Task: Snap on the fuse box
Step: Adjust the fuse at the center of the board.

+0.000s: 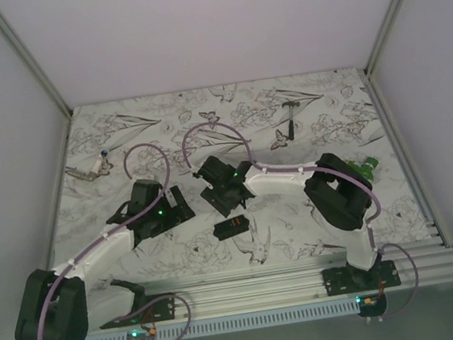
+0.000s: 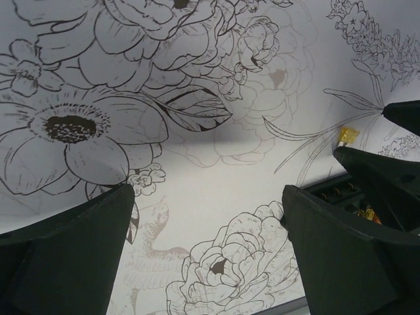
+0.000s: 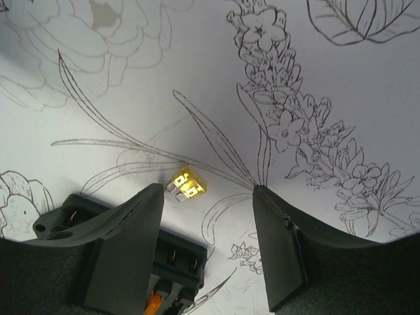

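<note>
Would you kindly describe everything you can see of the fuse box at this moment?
The fuse box is a small black rectangular block, plastic by its look, lying flat on the flower-printed table between the two arms. Its upper face shows open slots with coppery contacts, and an orange fuse sits in one. A round hole marks one end. A loose yellow fuse lies beside it, apart. The left gripper and right gripper are open; neither grips it.

No legible text, numbers or brand marks in any view. Yellow fuse [image 3: 187, 185] just beside fuse box [image 3: 180, 257]: face too blurred to read.
</note>
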`<state>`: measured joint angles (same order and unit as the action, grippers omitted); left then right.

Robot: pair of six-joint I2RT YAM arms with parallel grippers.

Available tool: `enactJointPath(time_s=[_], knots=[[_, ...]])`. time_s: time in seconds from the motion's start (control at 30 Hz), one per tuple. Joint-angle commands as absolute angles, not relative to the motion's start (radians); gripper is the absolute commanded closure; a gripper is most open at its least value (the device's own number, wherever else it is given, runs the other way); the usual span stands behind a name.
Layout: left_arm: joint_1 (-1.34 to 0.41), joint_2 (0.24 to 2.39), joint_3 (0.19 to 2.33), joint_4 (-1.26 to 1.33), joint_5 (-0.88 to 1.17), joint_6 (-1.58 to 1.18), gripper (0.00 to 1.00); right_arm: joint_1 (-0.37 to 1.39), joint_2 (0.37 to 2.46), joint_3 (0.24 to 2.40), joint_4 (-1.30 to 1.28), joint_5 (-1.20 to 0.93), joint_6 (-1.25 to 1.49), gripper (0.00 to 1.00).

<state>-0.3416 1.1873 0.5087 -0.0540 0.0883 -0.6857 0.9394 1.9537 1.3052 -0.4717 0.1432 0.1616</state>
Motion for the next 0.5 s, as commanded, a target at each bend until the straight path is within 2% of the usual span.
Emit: enactJointPath(time_s=[0.0,0.17,0.47], knots=[[-0.320,1.144,0.480,-0.091,0.085,-0.721,0.00,0.951,1.993,1.341,-0.484,0.187,0.132,0.37],[-0.315,1.107,0.473,-0.102,0.072,-0.720,0.00,0.922,1.995,1.324,-0.502,0.288,0.115,0.37],[-0.315,1.088,0.474,-0.110,0.086,-0.713,0.01,0.818,1.910,1.289,-0.502,0.323,0.138,0.37]])
